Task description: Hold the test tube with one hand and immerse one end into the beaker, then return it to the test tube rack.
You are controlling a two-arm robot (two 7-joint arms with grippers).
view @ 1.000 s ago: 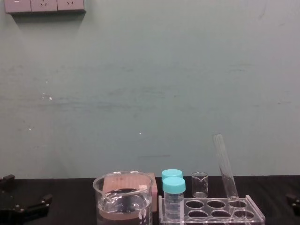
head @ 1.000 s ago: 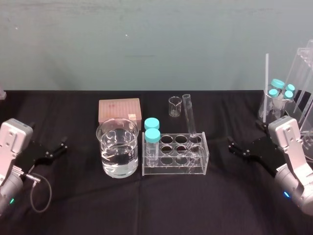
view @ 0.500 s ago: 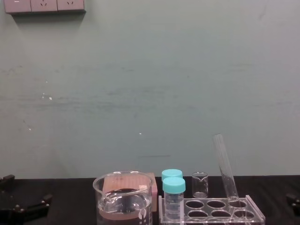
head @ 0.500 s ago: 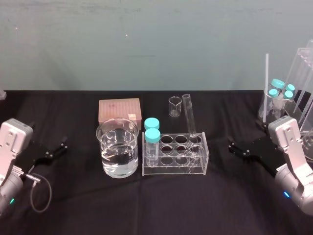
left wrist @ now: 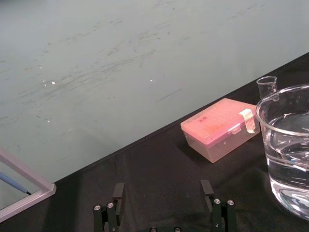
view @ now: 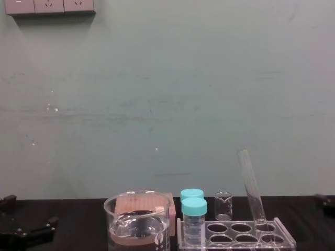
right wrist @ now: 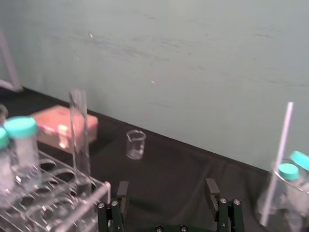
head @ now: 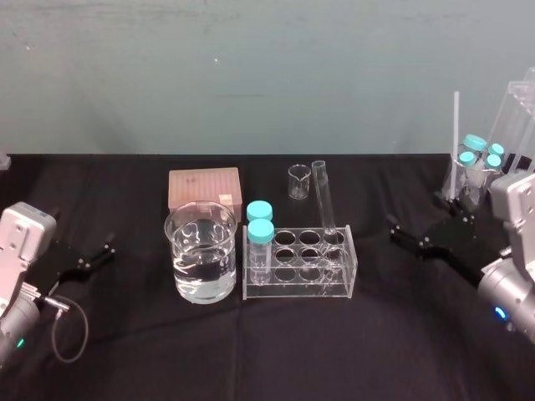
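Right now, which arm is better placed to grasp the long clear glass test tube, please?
Likely right: the test tube leans at the acrylic rack's right end, nearer the open right gripper; the wide glass beaker stands toward the left gripper.

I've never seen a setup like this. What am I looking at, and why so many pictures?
It's a two-armed robot at a black table. One camera looks down from its head, one across from its chest, one from each wrist. Its left claw and right claw sit open at the sides, holding nothing. Between them stand a beaker of clear liquid, a clear rack with a leaning test tube and two capped vials, and behind, a pink box and tiny beaker.
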